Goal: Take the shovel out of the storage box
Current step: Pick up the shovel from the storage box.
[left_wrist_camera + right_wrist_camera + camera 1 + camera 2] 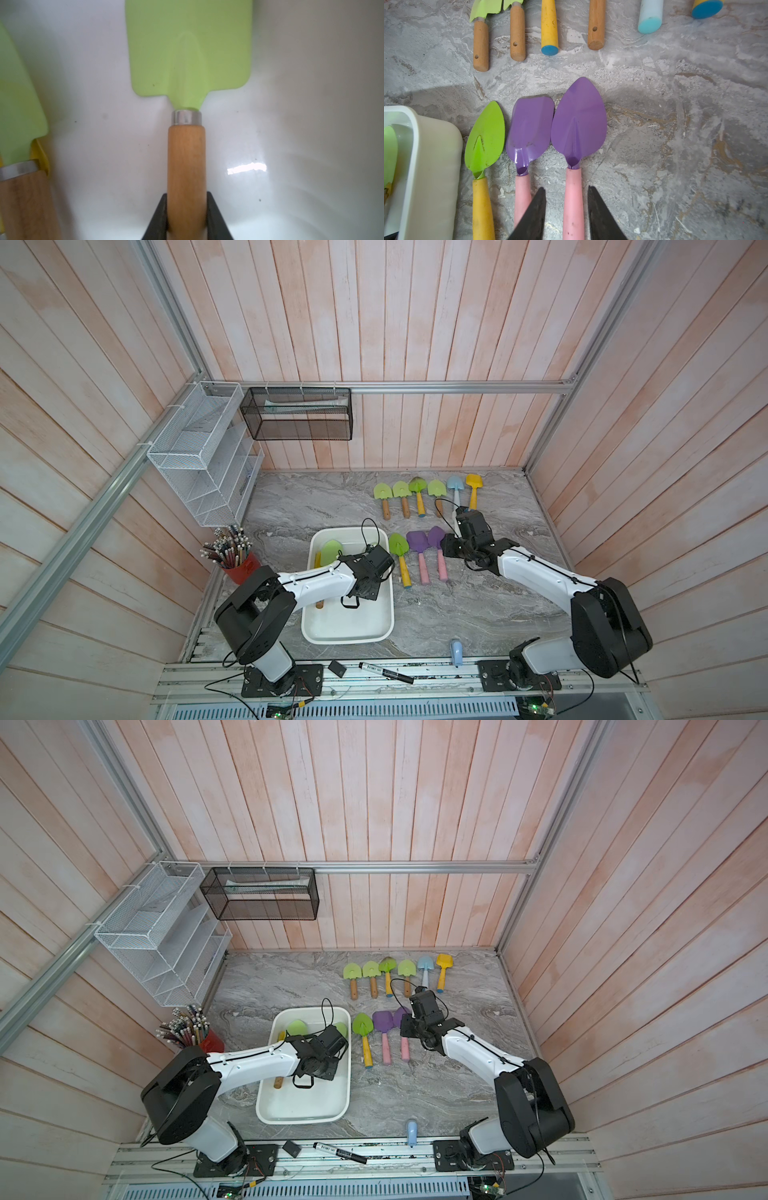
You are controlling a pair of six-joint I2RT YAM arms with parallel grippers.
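Wood is what your left gripper [186,199] has between its jaws: they press both sides of the shovel [190,52] at its smooth round handle, back from the bright metal collar [186,117]. The shovel lies flat on the glossy white floor of the storage box [391,605]. Its long axis runs with the box's long side, its flat pale-green blade toward the far wall and its handle toward the robot. I judge the lift must clear the rolled rim. A second green shovel [18,104] lies beside it, apart. Your right gripper [565,191] is well off, jaws narrowly parted in the air well above the pink handle of a purple shovel [579,124] on the marbled table [675,124], gaps showing either side.
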